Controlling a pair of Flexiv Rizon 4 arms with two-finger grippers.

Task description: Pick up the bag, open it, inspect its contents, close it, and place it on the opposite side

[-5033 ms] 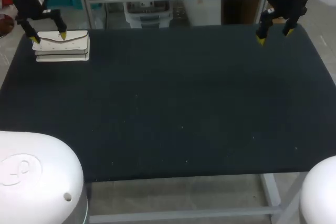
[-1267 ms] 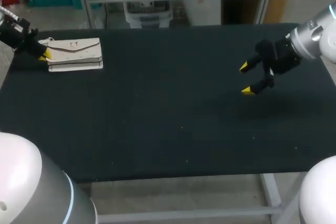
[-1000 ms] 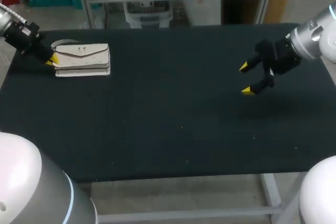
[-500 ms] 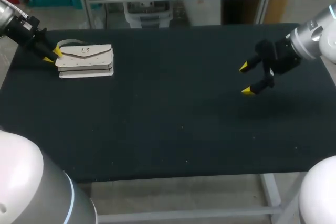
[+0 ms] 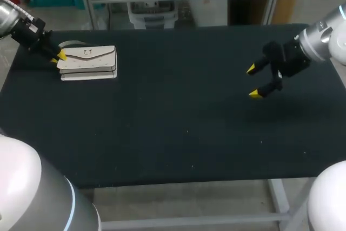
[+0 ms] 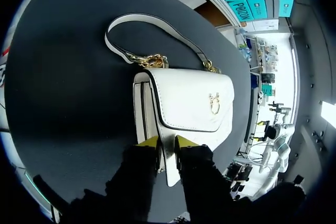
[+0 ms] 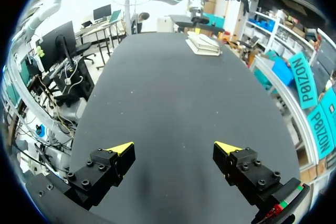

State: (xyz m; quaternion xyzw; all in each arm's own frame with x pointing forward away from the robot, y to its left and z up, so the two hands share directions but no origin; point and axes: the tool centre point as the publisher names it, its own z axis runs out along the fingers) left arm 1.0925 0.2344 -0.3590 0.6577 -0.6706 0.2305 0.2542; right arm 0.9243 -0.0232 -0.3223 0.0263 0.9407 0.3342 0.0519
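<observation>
A black table [image 5: 178, 133] with a white flap bag [image 5: 89, 62] flat near its far left corner

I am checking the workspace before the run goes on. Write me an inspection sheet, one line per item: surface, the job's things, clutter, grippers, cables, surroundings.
surface: black table, flat, no spills or marks seen.
job's things: white bag lying at the far left of the table; flap shut, gold clasp in place; strap lying loose on the table behind it.
clutter: nothing seen.
grippers: left gripper at the bag's left end, closing on the front panel's edge, as far as the wrist view shows; right gripper open and empty above the table's right half, far from the bag.
cables: nothing seen on the table.
surroundings: nothing seen reaching over the table.
</observation>
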